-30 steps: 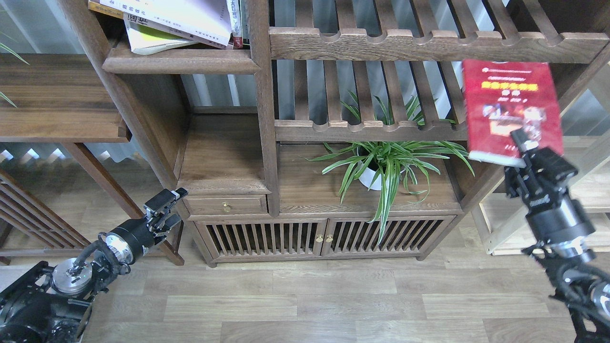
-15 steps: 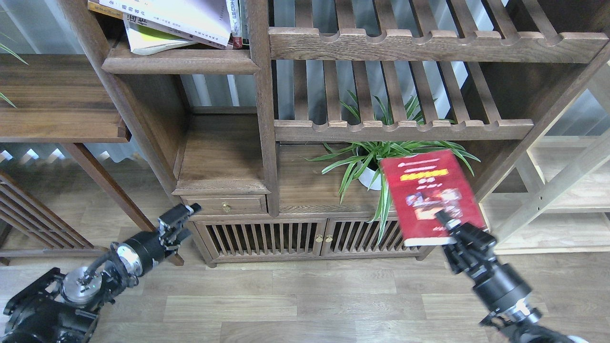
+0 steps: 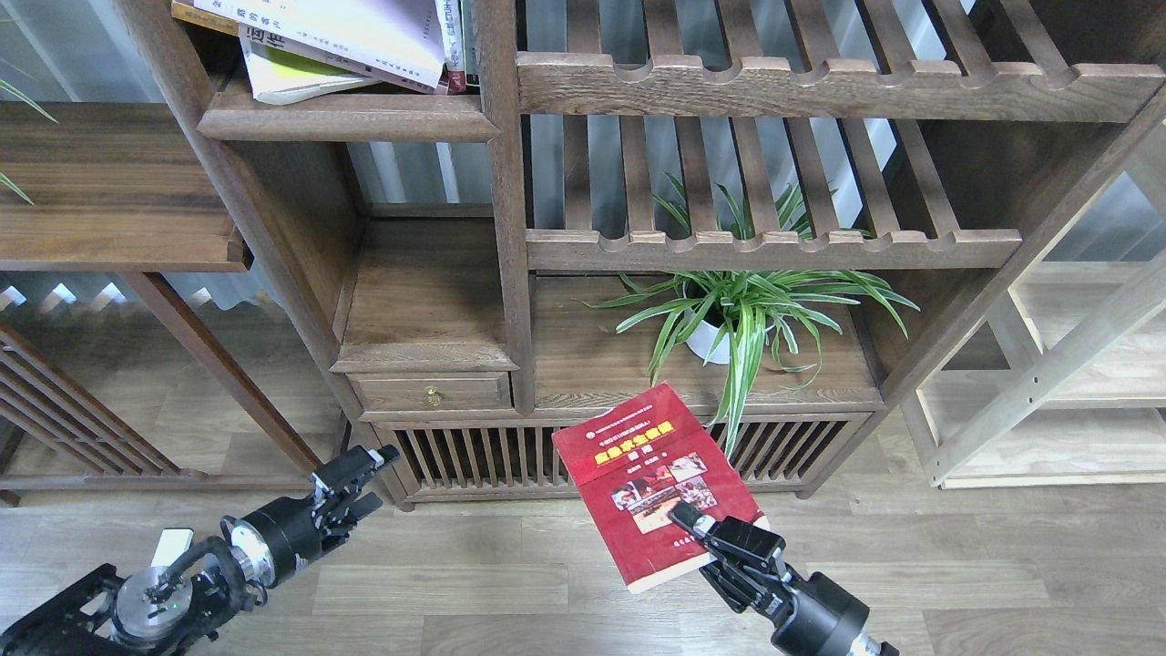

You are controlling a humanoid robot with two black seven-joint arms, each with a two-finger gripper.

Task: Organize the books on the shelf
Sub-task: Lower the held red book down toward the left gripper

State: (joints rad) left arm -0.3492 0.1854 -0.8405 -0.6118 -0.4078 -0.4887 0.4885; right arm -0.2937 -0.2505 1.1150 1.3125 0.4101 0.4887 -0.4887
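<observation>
Risk-wise, the red book was pinched only at its lower corner by the right gripper, so it could've sagged or twisted loose on the way up. It hung low in front of the cabinet doors. The shelf sat way off at 11 o'clock, with several books already slumped across it, leaving just a tight slot. The post and plant crowded that path. Left gripper was empty, fingers wide apart, at 8 o'clock.
</observation>
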